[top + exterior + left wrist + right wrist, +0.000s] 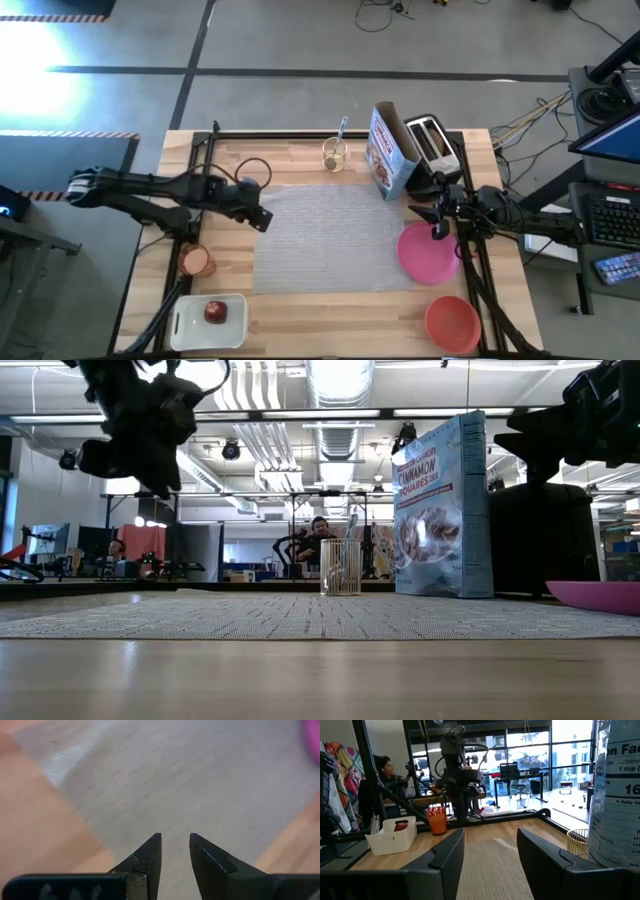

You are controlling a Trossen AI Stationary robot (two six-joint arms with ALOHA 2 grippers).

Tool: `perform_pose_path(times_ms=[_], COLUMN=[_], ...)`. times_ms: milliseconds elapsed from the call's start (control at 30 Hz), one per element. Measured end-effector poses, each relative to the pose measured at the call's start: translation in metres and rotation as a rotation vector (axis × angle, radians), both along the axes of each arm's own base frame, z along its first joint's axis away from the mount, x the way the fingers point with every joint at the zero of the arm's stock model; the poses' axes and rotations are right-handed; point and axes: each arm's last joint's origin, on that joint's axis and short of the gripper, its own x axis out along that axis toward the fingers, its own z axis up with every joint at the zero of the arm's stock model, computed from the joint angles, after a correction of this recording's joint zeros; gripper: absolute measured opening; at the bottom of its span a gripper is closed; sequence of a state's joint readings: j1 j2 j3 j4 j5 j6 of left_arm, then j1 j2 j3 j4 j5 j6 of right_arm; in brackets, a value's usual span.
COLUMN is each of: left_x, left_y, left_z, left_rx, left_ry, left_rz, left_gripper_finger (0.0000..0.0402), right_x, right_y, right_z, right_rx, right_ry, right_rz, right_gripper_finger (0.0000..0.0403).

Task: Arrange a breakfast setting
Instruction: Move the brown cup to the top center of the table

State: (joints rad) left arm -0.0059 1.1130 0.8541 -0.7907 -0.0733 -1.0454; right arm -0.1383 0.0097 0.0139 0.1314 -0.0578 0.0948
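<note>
Grey translucent mat spread flat mid-desk; pink plate overlapping its right edge. Left gripper and right gripper parted, empty.

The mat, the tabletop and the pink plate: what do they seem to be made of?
The mat looks like woven vinyl or plastic mesh: grey, faintly see-through, with a fine grid texture. The tabletop looks like pale butcher-block wood with visible plank seams. The pink plate is probably matte plastic, though glazed ceramic is possible.

mat flat, centre | pink plate overlapping its right edge
</note>
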Motion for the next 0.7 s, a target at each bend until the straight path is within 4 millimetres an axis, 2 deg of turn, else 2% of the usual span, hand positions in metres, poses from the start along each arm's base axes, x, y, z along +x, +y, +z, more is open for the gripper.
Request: perform_pose_path(times_ms=[200,333,533,700], left_x=[0.008,0.011,0.014,0.011], left_y=[-0.004,-0.007,-0.017,-0.031], left_z=[0.007,0.003,-0.007,-0.004], left_rx=[-0.069,-0.093,-0.145,-0.196], left_ry=[0.063,0.123,0.193,0.186], left_rz=[-0.017,0.016,0.05,0.072], left_gripper_finger=[0.0084,0.0097,0.0147,0.0198], right_x=[0.0,0.0,0.0,0.0], right_y=[0.0,0.0,0.0,0.0], right_z=[0.0,0.0,0.0,0.0], right_rx=[0.001,0.001,0.0,0.0], right_ry=[0.0,0.0,0.0,0.001], right_rz=[0.0,0.0,0.0,0.0], right_gripper_finger=[0.0171,0.0171,0.0171,0.0171])
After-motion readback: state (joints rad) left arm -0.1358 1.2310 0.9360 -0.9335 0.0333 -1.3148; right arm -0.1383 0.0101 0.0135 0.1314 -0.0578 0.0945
